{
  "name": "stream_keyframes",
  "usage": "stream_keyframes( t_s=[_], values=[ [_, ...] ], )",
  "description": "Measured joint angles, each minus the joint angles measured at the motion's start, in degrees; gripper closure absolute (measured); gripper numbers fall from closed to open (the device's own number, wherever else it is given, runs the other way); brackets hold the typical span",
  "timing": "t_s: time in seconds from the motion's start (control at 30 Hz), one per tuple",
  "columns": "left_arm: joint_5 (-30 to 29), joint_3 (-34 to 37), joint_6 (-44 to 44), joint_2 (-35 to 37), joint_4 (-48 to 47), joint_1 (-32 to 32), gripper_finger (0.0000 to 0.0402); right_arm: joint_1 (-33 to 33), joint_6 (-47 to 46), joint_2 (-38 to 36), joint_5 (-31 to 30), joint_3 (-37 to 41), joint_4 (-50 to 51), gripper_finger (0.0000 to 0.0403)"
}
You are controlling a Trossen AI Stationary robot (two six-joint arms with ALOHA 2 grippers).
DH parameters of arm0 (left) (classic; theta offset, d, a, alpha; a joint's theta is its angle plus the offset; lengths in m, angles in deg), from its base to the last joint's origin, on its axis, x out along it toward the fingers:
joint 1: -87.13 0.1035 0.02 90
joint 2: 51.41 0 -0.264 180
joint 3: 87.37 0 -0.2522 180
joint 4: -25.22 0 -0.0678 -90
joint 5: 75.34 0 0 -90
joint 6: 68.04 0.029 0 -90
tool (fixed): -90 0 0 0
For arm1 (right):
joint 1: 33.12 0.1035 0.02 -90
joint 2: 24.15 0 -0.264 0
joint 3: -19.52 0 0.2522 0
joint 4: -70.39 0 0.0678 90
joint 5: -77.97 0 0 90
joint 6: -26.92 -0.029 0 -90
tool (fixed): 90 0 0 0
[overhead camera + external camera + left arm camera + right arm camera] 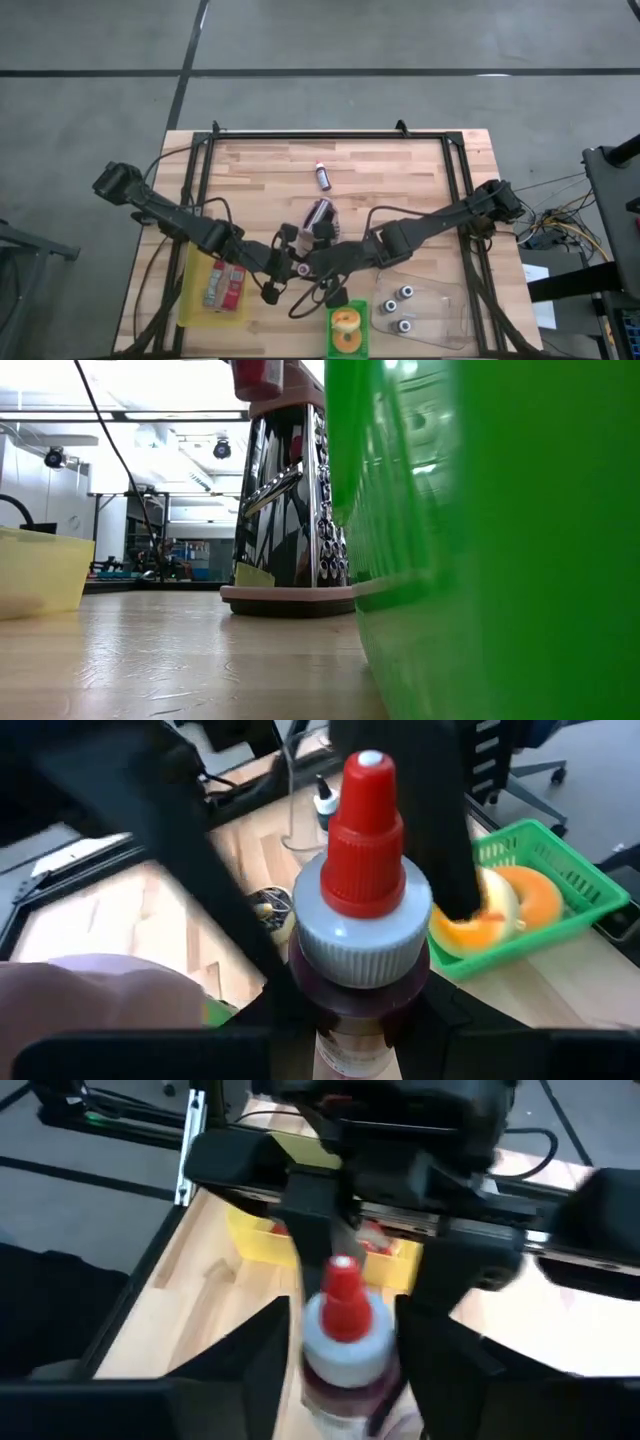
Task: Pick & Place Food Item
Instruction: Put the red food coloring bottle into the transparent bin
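A sauce bottle [362,950] with a red nozzle cap [365,830], a grey-white collar and dark contents is up above the table's near middle [301,270], in my left gripper [350,1030], which is shut on it. My right gripper [345,1370] comes from the opposite side, open. Its fingers [440,1365] stand close on either side of the collar [345,1348]. Two ring-shaped pastries lie in a green basket [330,345] at the near edge. My left gripper pinches the bottle's body just below the collar [330,1020] between its two fingers. The bottle stands roughly upright in the hold, cap up. My right gripper's fingers flank the collar; I cannot tell whether they touch it.
A yellow bin [192,295] with packets sits near left. A clear tray [440,325] with several small round things sits near right. A metal grater [290,510] stands mid-table behind the grippers, and a small dark bottle [322,177] lies farther back. Cables trail under the arms.
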Motion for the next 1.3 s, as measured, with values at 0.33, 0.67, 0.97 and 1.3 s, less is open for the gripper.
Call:
stream_keyframes(
  t_s=[0.33,0.67,0.97,1.3],
  values=[
    [-0.11,-0.01,0.23,0.0,0.44,0.09,0.0313,0.57,2.15,0.11,-0.99,0.35,-0.61,0.0296],
    [-0.13,-0.01,1.06,-0.07,0.31,0.12,0.0313,1.4,3.05,0.11,-4.46,0.76,-0.58,0.0296],
    [-0.13,-0.01,1.05,-0.07,0.29,0.12,0.0313,1.4,3.08,0.11,-4.59,0.79,-0.41,0.0296],
    [-0.09,-0.01,1.05,-0.07,0.29,0.09,0.0313,1.4,3.05,0.11,-4.52,0.81,-0.37,0.0296]
  ],
)
